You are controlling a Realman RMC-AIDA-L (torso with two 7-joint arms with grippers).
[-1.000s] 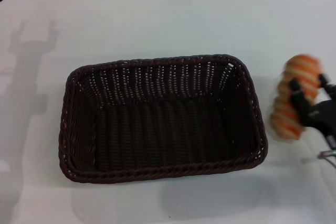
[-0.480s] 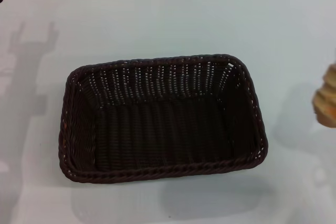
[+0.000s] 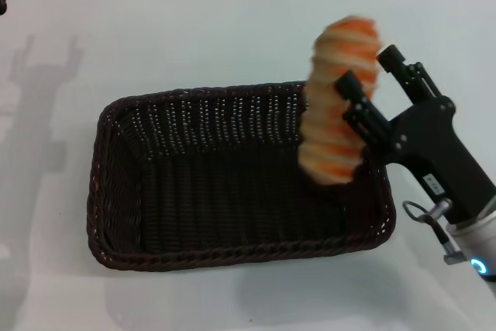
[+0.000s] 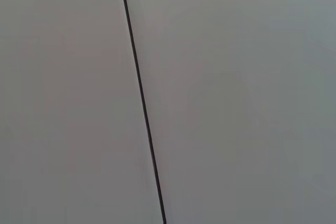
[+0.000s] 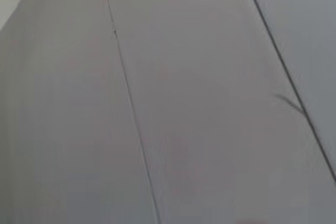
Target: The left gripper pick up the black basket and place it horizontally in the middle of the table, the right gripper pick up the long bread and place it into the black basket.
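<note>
A head-camera view looks down on a plain white table (image 3: 194,29). In the centre of the frame sits the black basket (image 3: 232,184), a dark woven rectangle lying with its long side across the picture, empty inside.

From the lower right of the frame the right gripper (image 3: 364,91) reaches in on a black wrist with a blue light. Its fingers are letting go of the long bread (image 3: 339,98) — an orange-brown roll with pale crosswise ridges. The roll is up on end, in the air, over the right-hand end of the basket, its lower tip seen against the basket's interior; whether it touches the weave cannot be told.

The left gripper is not visible in the head view. Both wrist views show only pale grey panels crossed by thin dark lines.

The basket appears placed, so the step in hand is judged to be setting the bread inside. To do it well, the roll would best have been brought further toward the middle of the basket and tilted to lie along the basket's length, then lowered close to the floor before letting go — dropped on end from height, it might tip against the right-hand wall or roll.
</note>
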